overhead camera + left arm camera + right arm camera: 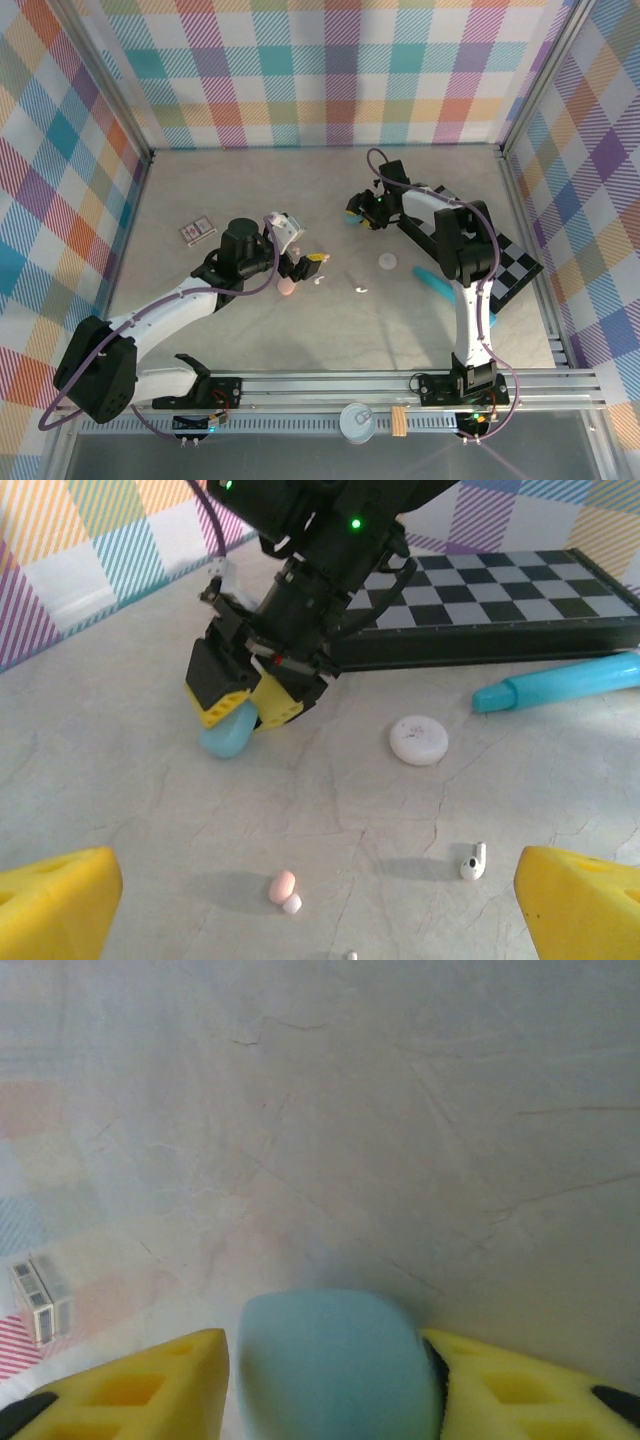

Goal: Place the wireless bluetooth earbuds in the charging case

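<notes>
The right claw [250, 706] is reaching down over the teal charging case [335, 1360] on the tabletop [150, 810] beside the chessboard [480, 590]. Its jaws are hugging the case on both sides, and I cannot tell whether they are pinching it. The left claw [320, 910] is hovering wide open, facing it. A white earbud [472, 863] and a pink earbud [282, 886] are lying loose on the tabletop, well apart, with a round white case [418, 740] sitting between them and the chessboard.
</notes>
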Tool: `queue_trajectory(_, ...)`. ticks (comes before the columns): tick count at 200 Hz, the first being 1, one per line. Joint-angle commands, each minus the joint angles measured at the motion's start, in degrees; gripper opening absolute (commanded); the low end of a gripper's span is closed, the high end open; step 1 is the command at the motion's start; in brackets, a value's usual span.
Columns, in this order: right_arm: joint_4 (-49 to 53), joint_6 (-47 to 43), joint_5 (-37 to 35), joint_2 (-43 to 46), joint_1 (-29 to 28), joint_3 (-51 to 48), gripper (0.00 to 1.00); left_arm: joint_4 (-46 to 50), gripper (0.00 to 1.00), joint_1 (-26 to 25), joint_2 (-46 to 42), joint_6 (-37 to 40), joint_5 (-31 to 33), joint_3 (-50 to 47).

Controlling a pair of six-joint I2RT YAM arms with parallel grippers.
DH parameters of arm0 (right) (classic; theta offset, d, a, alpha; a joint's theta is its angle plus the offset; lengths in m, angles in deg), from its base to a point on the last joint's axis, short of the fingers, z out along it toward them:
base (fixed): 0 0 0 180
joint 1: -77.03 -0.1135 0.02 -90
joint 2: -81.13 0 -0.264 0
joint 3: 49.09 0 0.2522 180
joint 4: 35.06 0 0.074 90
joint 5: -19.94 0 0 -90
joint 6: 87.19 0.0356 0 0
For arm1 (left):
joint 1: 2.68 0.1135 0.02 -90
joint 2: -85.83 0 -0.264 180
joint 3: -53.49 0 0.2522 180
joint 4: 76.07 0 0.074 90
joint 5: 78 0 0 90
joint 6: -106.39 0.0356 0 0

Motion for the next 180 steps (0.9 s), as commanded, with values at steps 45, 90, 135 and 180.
queue_trajectory(45,4.5,-15.3,-12.8,16.8,0.7,-7.6,0.99,14.0,1.0,-0.6,-2.1,-11.6,15.5,2.4)
queue_trajectory(90,-5.8,-20.5,-12.0,29.6,0.7,-21.1,0.99,22.2,1.0,-2.0,-2.9,-18.9,24.8,-1.5)
queue_trajectory(135,-11.3,-17.6,-6.1,34.7,0.7,-28.0,0.99,27.7,0.96,-7.1,2.7,-22.4,31.0,-0.2)
queue_trajectory(180,-9.5,-17.9,-7.0,35.4,0.7,-28.3,0.96,31.2,0.82,-9.5,10.3,-24.0,31.0,3.3)
